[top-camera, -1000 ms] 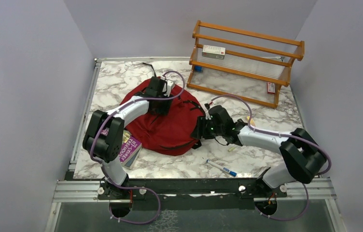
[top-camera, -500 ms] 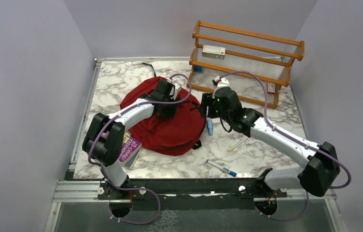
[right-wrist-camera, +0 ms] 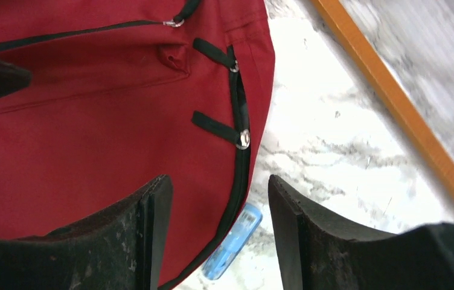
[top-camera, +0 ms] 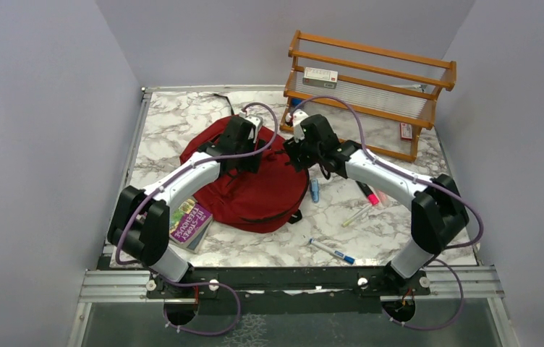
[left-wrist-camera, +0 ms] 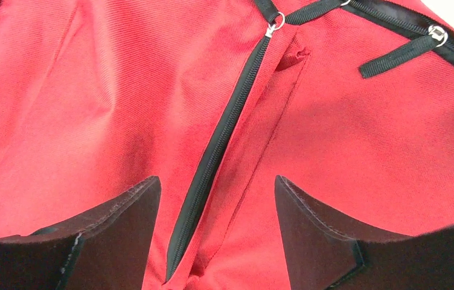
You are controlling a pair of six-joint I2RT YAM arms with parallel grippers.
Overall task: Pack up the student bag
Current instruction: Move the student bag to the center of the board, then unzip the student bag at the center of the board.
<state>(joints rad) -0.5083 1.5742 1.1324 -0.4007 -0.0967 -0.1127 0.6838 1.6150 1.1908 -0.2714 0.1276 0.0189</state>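
The student bag [top-camera: 255, 191] lies flat on the marble worktop [top-camera: 168, 123], left of centre. Both arms reach over its far end.

From above, the left arm [top-camera: 182, 177] and right arm [top-camera: 385, 173] hide their own jaws. That view shows:
- a purple book [top-camera: 189, 220] against the bag's near-left edge
- a wooden rack [top-camera: 370, 94] at the far right
- a pink highlighter [top-camera: 372, 195] and a blue-capped pen [top-camera: 332, 252] to the right of the bag

The left wrist camera shows the left jaws apart, gripping nothing. They straddle a closed black zipper [left-wrist-camera: 215, 151] on the red fabric, with its ring pull [left-wrist-camera: 276, 21] further ahead.

The right wrist camera shows the right jaws also apart and empty, above the bag's right edge. There a second zipper carries metal pulls [right-wrist-camera: 243, 139], and a small blue object [right-wrist-camera: 235, 243] lies on the worktop, touching the bag.
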